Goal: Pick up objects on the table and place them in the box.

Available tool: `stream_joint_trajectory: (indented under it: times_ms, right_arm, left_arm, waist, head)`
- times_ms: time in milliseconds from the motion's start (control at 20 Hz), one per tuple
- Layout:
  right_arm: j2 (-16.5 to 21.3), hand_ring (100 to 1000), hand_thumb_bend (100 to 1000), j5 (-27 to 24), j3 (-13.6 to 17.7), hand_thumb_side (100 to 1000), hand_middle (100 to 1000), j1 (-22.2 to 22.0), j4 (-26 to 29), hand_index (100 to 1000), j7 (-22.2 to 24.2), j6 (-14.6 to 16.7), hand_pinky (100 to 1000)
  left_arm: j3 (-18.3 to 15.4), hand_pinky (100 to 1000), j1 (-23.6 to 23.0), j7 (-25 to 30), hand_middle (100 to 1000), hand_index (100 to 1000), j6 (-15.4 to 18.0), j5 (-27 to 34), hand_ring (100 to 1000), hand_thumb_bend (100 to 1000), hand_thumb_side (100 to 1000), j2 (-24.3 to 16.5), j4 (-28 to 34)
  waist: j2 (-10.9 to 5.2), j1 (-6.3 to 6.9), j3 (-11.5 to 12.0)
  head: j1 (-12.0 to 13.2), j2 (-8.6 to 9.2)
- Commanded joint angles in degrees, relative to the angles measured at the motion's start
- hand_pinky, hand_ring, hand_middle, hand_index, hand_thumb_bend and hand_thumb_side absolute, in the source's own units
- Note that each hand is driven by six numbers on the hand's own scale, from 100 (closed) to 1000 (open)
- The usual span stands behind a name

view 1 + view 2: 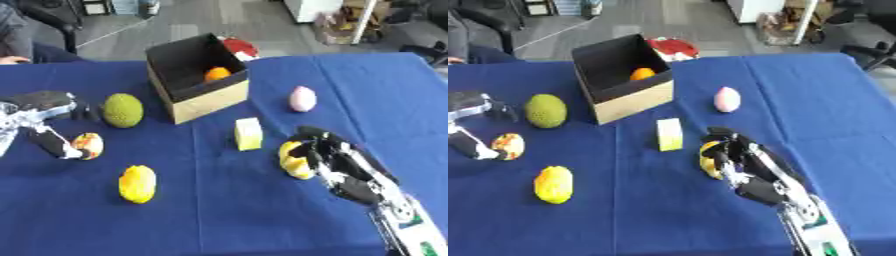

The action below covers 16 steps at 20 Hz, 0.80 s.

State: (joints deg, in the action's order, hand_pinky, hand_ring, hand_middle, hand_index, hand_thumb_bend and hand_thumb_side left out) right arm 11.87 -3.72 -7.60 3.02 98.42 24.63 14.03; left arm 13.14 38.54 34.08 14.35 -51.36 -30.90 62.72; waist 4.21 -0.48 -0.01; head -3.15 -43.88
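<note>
Both hands near fruit, box half loaded

Left hand open beside orange-yellow fruit on blue desk. Centre: box holding orange ball. Right hand open above yellow fruit resting on desk

right robot hand held over yellow fruit, open box beyond

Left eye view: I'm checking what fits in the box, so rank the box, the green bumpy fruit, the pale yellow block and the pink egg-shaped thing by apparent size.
1. box, clearly largest.
2. green bumpy fruit.
3. pale yellow block.
4. pink egg-shaped thing, though it lies slightly farther away than the block, so the last two are unsure.
</note>
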Motion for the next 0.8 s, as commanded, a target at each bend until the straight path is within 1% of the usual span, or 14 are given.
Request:
stream_joint_trajectory:
  times_ms: [50, 200, 350, 400, 500, 550, 650, 700, 800]
  right_arm:
    - [0.7, 737, 100, -0.5, 0.0, 372, 790, 0.5, 0.8, 917, 0.1, 0.1, 795]
    - [0.7, 737, 100, -0.5, 0.0, 372, 790, 0.5, 0.8, 917, 0.1, 0.1, 795]
    - [0.7, 737, 100, -0.6, 0.0, 371, 790, 0.5, 0.7, 917, 0.1, 0.0, 795]
    - [0.7, 737, 100, -0.6, 0.0, 370, 791, 0.5, 0.7, 917, 0.2, 0.0, 796]
    - [0.7, 737, 100, -0.6, 0.0, 370, 791, 0.5, 0.7, 917, 0.1, 0.0, 796]
    - [0.7, 737, 100, -0.6, 0.0, 370, 791, 0.5, 0.7, 917, 0.1, 0.0, 796]
    - [0.6, 737, 100, -0.5, 0.0, 370, 791, 0.5, 0.7, 917, 0.2, 0.0, 796]
    - [0.7, 737, 100, -0.5, 0.0, 370, 791, 0.5, 0.7, 917, 0.2, 0.0, 796]
    - [0.7, 737, 100, -0.5, 0.1, 368, 791, 0.4, 0.7, 917, 0.2, 0.0, 796]
  left_arm:
    - [-1.2, 744, 2.0, -2.1, 651, 796, -0.5, -3.1, 649, 504, 227, 0.6, -3.9]
    - [-1.7, 740, 2.6, -3.5, 645, 793, -0.6, -5.3, 643, 498, 219, 1.7, -6.6]
    - [-2.0, 727, 2.8, -5.2, 622, 778, -1.0, -6.9, 621, 464, 160, 2.4, -8.1]
    - [-2.1, 705, 2.8, -5.5, 591, 753, -1.1, -7.3, 593, 416, 100, 2.5, -8.5]
    - [-2.3, 667, 2.8, -5.8, 538, 708, -1.0, -7.5, 550, 323, 100, 2.4, -8.9]
    - [-2.5, 646, 2.8, -6.1, 512, 686, -0.9, -7.3, 527, 286, 100, 2.3, -8.6]
    - [-2.8, 619, 2.8, -6.3, 475, 652, -0.5, -6.3, 493, 256, 100, 1.8, -7.4]
    - [-2.9, 605, 2.9, -6.1, 458, 634, -0.4, -5.7, 477, 254, 100, 1.5, -6.6]
    - [-3.1, 599, 3.3, -5.1, 450, 626, 0.0, -4.0, 471, 252, 100, 0.5, -4.2]
  waist:
    - [-1.35, 0.08, -0.1]
    - [-1.28, 0.01, -0.2]
    - [-1.25, -0.07, -0.2]
    - [-1.25, -0.08, -0.2]
    - [-1.25, -0.08, -0.2]
    - [-1.26, -0.06, -0.2]
    - [-1.27, -0.01, -0.1]
    - [-1.29, 0.01, -0.1]
    - [-1.35, 0.06, -0.1]
  head:
    - [0.0, -0.24]
    - [0.0, -0.24]
    - [0.0, -0.24]
    - [0.0, -0.24]
    - [0.0, -0.24]
    - [0.0, -0.24]
    - [-0.1, -0.24]
    - [-0.1, -0.24]
    - [-0.1, -0.24]
